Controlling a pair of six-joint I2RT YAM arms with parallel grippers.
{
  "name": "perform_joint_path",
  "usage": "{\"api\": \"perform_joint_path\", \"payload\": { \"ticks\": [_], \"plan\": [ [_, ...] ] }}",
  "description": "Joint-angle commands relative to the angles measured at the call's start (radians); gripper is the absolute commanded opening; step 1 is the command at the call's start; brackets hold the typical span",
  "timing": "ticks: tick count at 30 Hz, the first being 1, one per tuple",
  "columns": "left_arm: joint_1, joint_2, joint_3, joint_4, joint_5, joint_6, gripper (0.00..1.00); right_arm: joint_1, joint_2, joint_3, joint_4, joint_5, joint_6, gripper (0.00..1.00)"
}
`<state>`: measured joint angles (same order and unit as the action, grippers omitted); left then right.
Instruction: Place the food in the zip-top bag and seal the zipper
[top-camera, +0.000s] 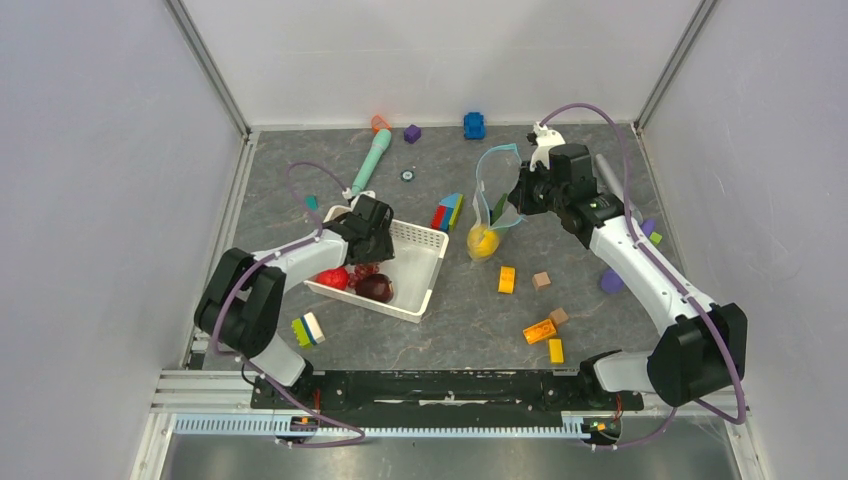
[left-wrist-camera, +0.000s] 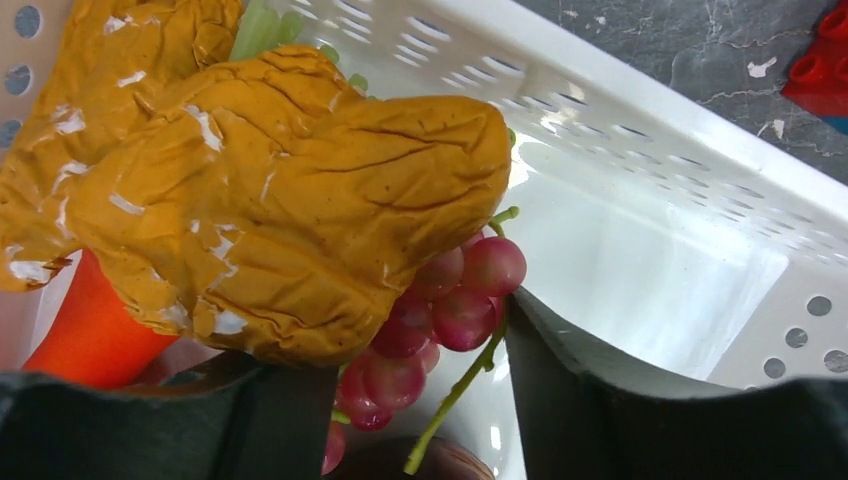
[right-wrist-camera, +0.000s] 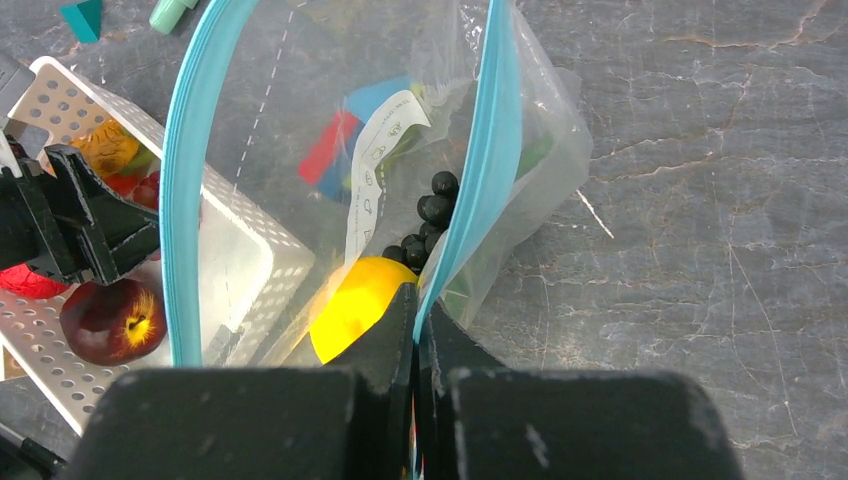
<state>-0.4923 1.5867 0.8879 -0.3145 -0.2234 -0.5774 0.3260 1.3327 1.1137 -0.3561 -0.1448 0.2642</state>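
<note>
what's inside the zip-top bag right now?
In the zip-top bag: a yellow fruit at the bottom, a dark bead-like cluster and a green piece. The right hand, pinched on the zipper, holds the bag up; the red and blue shapes may sit behind it.

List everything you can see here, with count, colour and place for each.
clear floppy zip-top bag: one, light-blue zipper, held up at centre, mouth open
round yellow toy fruit: one, yellow, inside the bag
white mesh plastic basket: one, white, left of the bag
round red toy fruit: one, red, in the basket
dark maroon toy fruit: one, maroon, in the basket
plastic grape bunch: one, reddish-purple, in the basket
teal marker-shaped toy: one, teal, behind the basket
loose building and wooden blocks: several, mixed colours, scattered
left gripper: one, black, open over the grapes
right gripper: one, black, shut on the bag's zipper
</note>
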Motion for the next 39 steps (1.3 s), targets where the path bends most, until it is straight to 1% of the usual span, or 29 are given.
{"api": "perform_joint_path", "payload": {
  "ticks": [1,4,6,11,14,19,25,28,31,37,39],
  "plan": [
    [0.001,0.018,0.029,0.017,0.017,-0.009,0.55,-0.001,0.006,0.005,0.019,0.012,-0.009,0.0],
    [0.001,0.003,0.029,0.009,0.024,-0.003,0.34,-0.001,0.004,0.005,0.02,0.013,-0.009,0.0],
    [0.0,-0.015,0.028,0.004,0.034,0.0,0.24,-0.001,0.004,0.005,0.02,0.013,-0.008,0.0],
    [-0.001,-0.087,0.026,-0.015,0.063,0.014,0.08,-0.001,0.003,0.005,0.019,0.011,-0.01,0.0],
    [0.0,-0.141,0.022,-0.02,0.08,0.026,0.02,-0.001,-0.002,0.003,0.019,0.012,-0.011,0.0],
    [-0.002,-0.259,-0.014,0.046,0.123,0.061,0.02,-0.001,-0.004,0.003,0.019,0.009,-0.01,0.0],
    [-0.002,-0.407,-0.047,0.209,0.269,0.105,0.02,-0.002,-0.005,0.001,0.021,-0.002,-0.009,0.0],
    [-0.002,-0.446,-0.036,0.272,0.317,0.121,0.02,-0.001,-0.004,0.001,0.023,-0.013,-0.009,0.0],
    [-0.002,-0.449,-0.012,0.352,0.397,0.138,0.02,-0.001,-0.005,0.001,0.028,-0.03,-0.015,0.0],
    [-0.002,-0.384,0.104,0.469,0.581,0.14,0.03,0.0,-0.014,-0.001,0.031,-0.046,-0.024,0.0],
    [-0.003,-0.363,0.156,0.521,0.611,0.127,0.04,-0.001,-0.016,-0.001,0.032,-0.046,-0.028,0.0]
  ]
}}
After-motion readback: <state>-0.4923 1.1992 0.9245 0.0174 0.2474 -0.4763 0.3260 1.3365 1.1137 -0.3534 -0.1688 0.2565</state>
